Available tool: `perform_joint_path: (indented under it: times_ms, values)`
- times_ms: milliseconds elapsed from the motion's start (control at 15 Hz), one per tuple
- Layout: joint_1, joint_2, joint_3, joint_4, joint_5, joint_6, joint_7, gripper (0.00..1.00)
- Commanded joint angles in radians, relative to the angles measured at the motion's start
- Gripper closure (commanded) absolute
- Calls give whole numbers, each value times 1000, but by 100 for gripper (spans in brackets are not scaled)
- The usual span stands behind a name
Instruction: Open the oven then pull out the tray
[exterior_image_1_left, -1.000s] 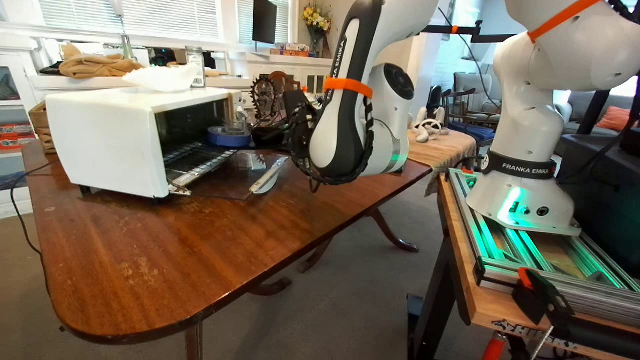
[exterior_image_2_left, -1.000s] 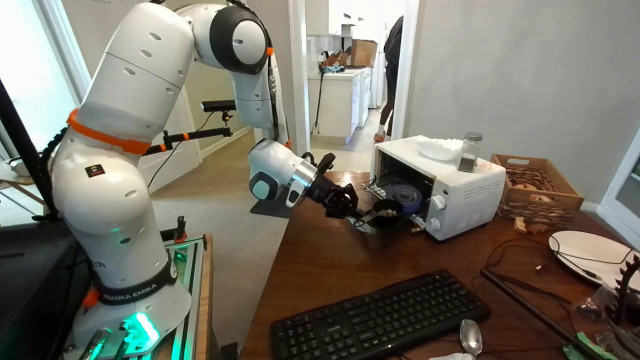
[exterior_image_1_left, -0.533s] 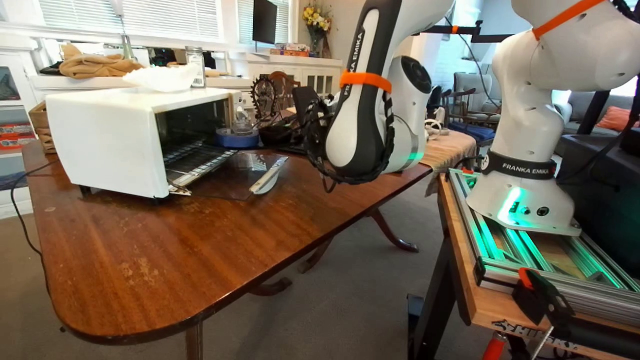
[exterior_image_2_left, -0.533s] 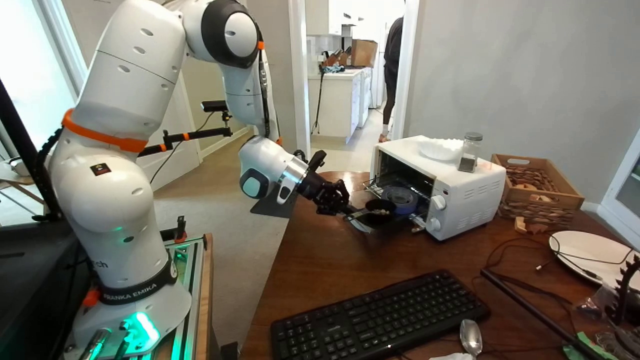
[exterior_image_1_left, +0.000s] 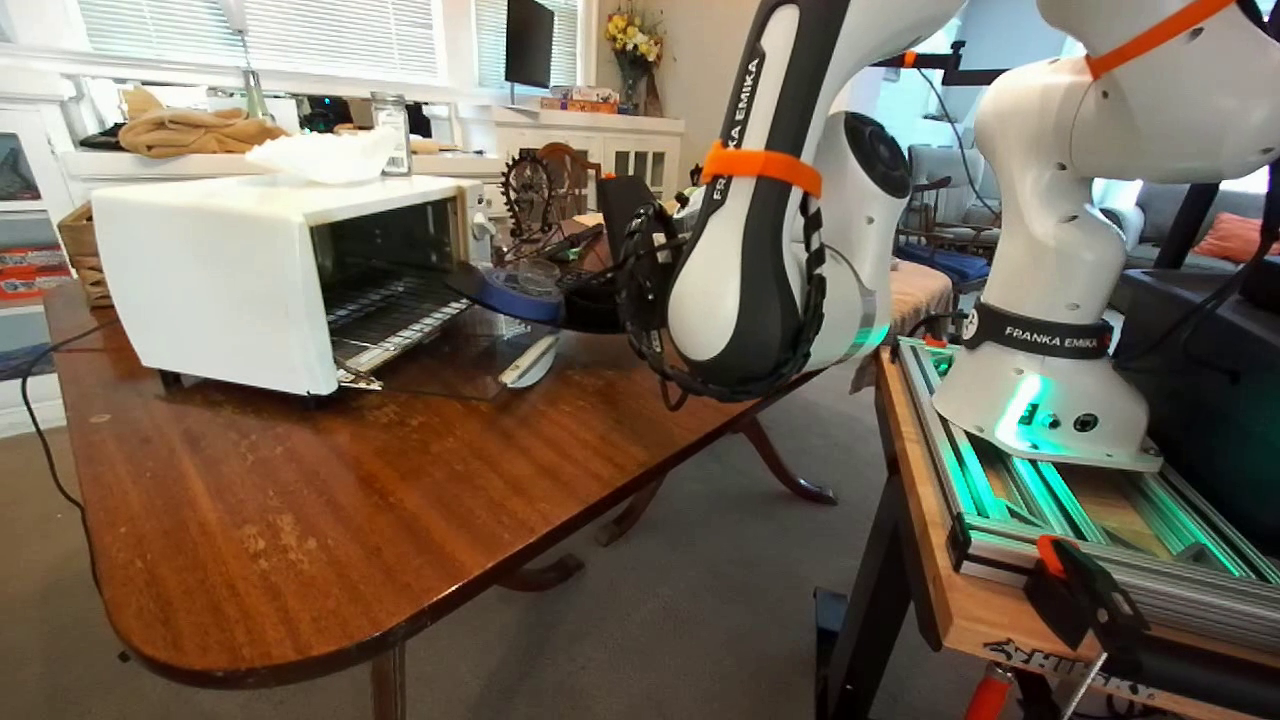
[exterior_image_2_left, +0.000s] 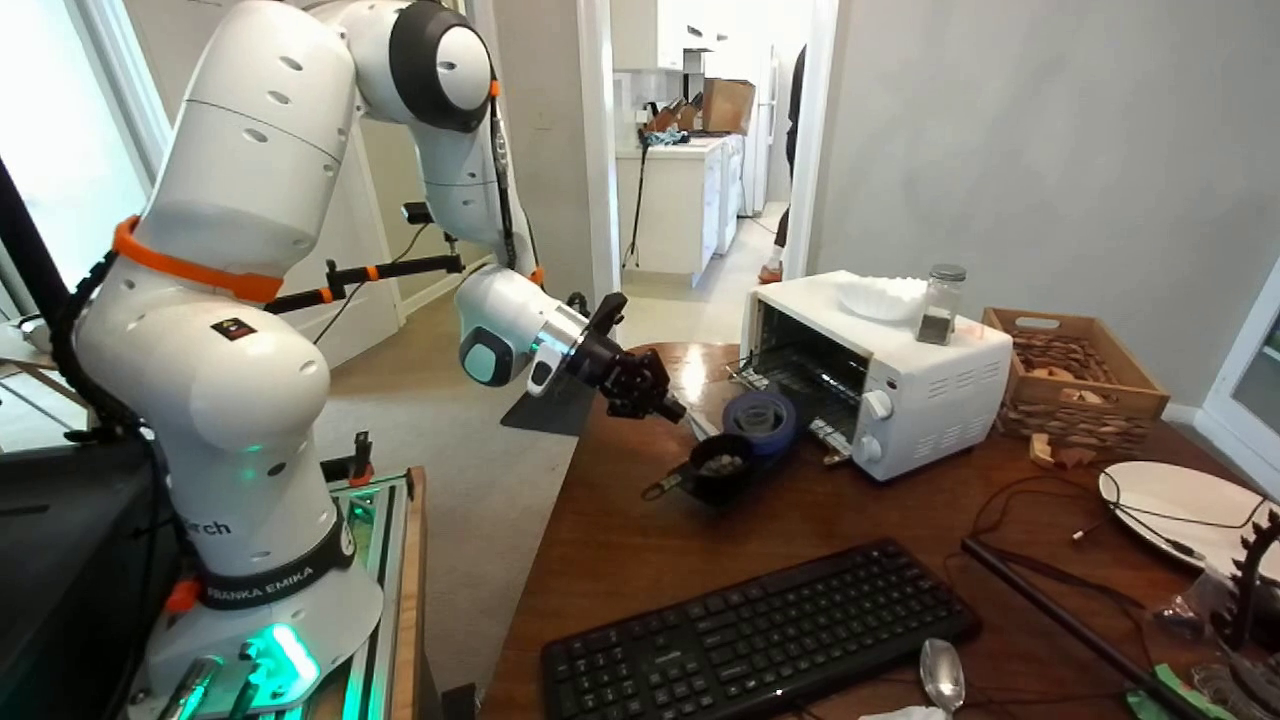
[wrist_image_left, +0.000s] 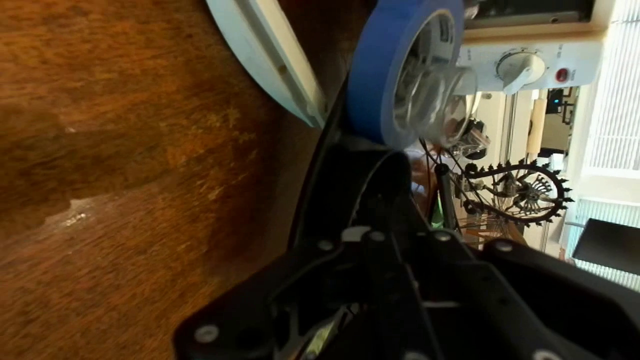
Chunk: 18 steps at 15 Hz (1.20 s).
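1. See the oven (exterior_image_1_left: 260, 285) with its glass door (exterior_image_1_left: 465, 365) lowered in front; count the opening as done.
2. Find the tray (exterior_image_2_left: 763, 464) outside, just before the oven's mouth, carrying blue tape roll (exterior_image_1_left: 515, 298) and black bowl (exterior_image_2_left: 720, 488); judge the pulling out as nearly complete.
3. Notice the jaws almost closed, apparently gripping the tray's edge away from the oven; cannot see the contact clearly.
4. Expect as remaining, perhaps, only to bring the tray farther from the oven.
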Motion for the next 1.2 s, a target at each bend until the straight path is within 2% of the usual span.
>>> perform_joint_path:
  times_ms: [0,333,933,1133]
  values:
    - [43,30,-18,57,57,14,-28,97]
    - [33,49,1,101,53,11,-60,97]
    - [-65,82,111,162,-12,6,-113,97]
    - [-48,78,97,147,-93,20,-143,97]
